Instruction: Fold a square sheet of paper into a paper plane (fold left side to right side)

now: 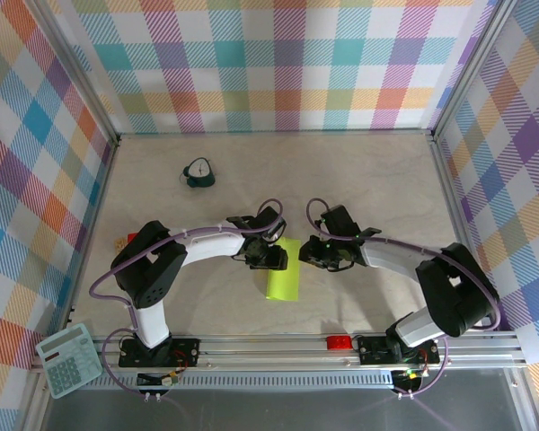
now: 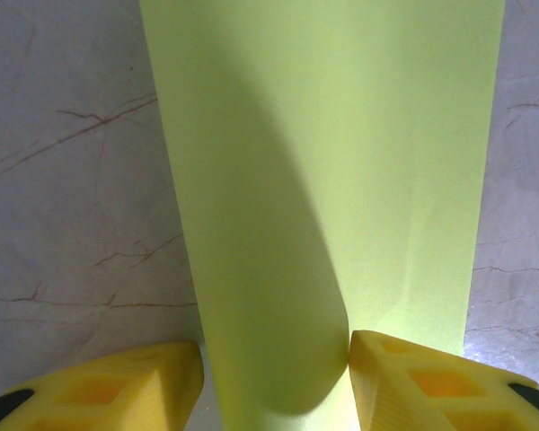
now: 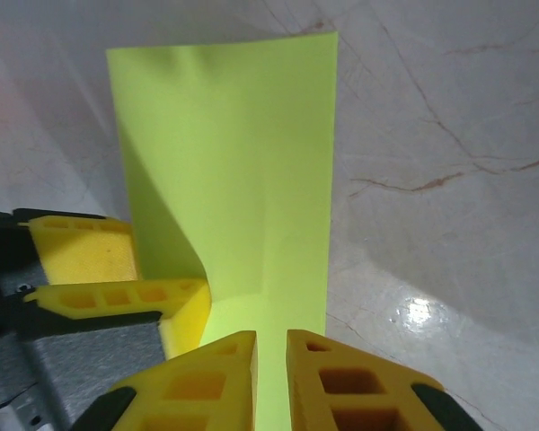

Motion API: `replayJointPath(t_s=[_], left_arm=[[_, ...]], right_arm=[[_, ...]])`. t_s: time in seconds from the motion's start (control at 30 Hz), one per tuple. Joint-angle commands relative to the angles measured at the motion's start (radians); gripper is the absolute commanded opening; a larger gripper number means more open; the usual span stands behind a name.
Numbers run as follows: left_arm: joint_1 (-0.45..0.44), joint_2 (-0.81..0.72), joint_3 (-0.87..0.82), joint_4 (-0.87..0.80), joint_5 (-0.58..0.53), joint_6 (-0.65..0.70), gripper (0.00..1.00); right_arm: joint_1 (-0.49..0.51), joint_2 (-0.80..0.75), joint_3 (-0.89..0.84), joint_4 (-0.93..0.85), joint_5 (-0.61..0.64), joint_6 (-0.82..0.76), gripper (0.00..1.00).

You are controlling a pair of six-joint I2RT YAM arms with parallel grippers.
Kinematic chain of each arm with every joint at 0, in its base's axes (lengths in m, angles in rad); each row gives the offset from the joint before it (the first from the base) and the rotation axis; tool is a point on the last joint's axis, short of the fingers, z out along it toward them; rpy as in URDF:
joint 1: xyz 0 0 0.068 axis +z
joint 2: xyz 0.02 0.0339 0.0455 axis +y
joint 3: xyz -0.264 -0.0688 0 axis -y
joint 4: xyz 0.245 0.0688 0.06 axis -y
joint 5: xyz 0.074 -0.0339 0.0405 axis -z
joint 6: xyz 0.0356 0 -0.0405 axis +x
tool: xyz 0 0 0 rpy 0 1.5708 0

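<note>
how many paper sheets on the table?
1: lime paper sheet, curled over, mid table between the left tool and right tool. Another could hide underneath.

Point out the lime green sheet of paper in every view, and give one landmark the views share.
Top external: the sheet of paper lies just below the picture's centre, a narrow upright strip.
Left wrist: it fills the middle, from top edge to bottom.
Right wrist: it sits left of centre, running down to the bottom edge.
Shared landmark: the beige veined table around the sheet.
</note>
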Motion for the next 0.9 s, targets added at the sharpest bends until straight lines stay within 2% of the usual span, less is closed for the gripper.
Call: replayJointPath(t_s=[0.0,0.47,0.87], left_arm=[[-0.029,0.110,-0.070,0.000,-0.017,-0.011,0.51],[-0.029,0.113,-0.071,-0.010,-0.016,-0.010,0.51],[-0.028,0.124,-0.067,-0.019,-0.018,-0.010,0.51]], right_arm=[[0.007,-0.029,-0.017,-0.029,0.018,-0.013,0.17],[0.007,-0.015,-0.016,-0.009,-0.005,-0.005,0.16],[0.018,0.080,0.026,0.050,-0.090,-0.007,0.05]])
